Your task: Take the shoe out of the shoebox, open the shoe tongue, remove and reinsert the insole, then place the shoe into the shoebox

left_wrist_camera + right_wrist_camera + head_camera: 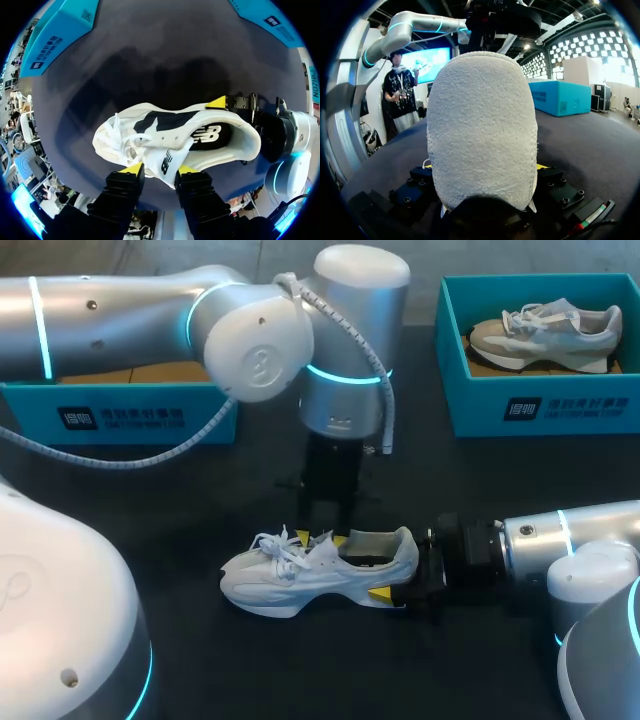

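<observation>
Shoe (300, 580) heel fuzzy cloth (table (150, 530) matt).

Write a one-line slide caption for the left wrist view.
Left gripper pinches the tongue of the white shoe while the right gripper holds its heel on the dark table.

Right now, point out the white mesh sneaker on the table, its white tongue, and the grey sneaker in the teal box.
white mesh sneaker (325, 580): head view, side panel.
white tongue (167, 161): left wrist view, logo end.
grey sneaker (545, 335): head view, side panel.
</observation>
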Robot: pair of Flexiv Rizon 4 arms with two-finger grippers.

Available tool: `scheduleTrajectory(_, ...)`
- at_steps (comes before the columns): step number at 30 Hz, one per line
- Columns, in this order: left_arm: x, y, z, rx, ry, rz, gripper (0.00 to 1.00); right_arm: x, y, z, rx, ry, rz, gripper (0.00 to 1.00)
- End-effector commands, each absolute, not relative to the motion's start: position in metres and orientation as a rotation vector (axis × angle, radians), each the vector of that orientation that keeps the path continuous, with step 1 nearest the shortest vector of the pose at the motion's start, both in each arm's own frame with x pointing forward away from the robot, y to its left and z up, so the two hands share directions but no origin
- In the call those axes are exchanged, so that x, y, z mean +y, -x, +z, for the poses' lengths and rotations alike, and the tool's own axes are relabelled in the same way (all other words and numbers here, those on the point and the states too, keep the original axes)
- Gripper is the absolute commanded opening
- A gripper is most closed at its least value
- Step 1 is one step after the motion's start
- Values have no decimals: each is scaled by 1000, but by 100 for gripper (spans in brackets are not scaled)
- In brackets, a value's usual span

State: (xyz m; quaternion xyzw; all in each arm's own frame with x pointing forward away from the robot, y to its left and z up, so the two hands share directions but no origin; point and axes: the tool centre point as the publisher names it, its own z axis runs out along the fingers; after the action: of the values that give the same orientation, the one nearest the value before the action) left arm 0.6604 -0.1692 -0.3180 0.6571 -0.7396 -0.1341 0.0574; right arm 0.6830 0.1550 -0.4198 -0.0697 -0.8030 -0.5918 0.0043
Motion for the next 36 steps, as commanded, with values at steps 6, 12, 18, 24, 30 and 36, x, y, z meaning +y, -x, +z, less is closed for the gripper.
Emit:
scheduleTrajectory(6, -160, -653, -312, -2278, -1967, -330, 24, 156, -682, -419, -2520, 220, -1846, 0)
scheduleTrajectory(12, -158, -651, -312, -2287, -1950, -287, 0, 156, -682, -419, -2520, 220, -1846, 0)
scheduleTrajectory(18, -149, -646, -308, -2289, -1919, -167, 0, 156, -682, -419, -2520, 220, -1846, 0)
scheduleTrajectory(24, -133, -642, -303, -2237, -1925, -49, 0, 156, -682, -419, -2520, 220, -1846, 0)
scheduleTrajectory(30, -117, -640, -302, -2167, -1934, 35, 0, 156, -682, -419, -2520, 220, -1846, 0)
scheduleTrajectory(36, -102, -642, -305, -2104, -1932, 59, 0, 156, -682, -419, -2520, 220, -1846, 0)
